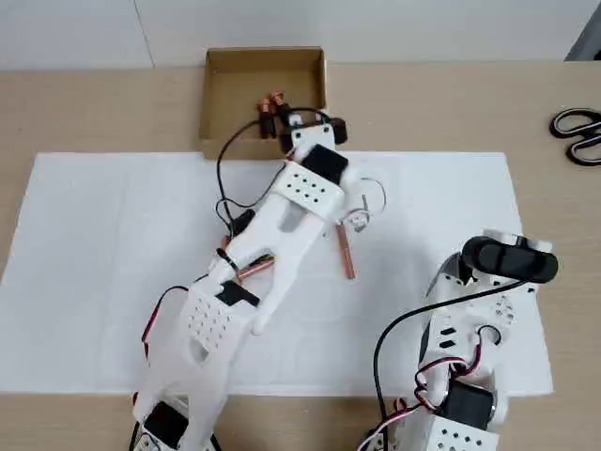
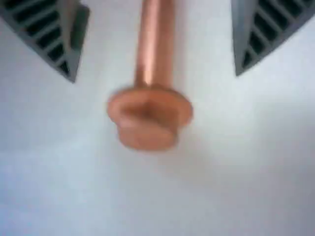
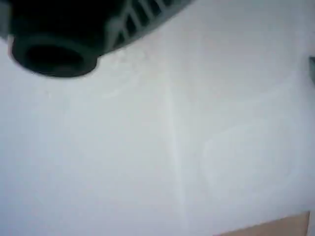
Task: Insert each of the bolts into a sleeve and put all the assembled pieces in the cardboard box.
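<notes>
In the left wrist view a copper bolt with a flanged head lies on the white paper, its shaft running between the fingers of my left gripper. That gripper is open and does not touch the bolt. From above, my left arm stretches toward the cardboard box, which holds assembled copper-and-black pieces. One copper bolt lies beside the arm, and another copper piece peeks from under it. A black hollow sleeve sits against a ribbed grey part of my right gripper, low over the paper.
A white paper sheet covers most of the wooden table. Scissors lie at the far right edge. My right arm stands folded at the front right of the sheet. The sheet's far left is open room.
</notes>
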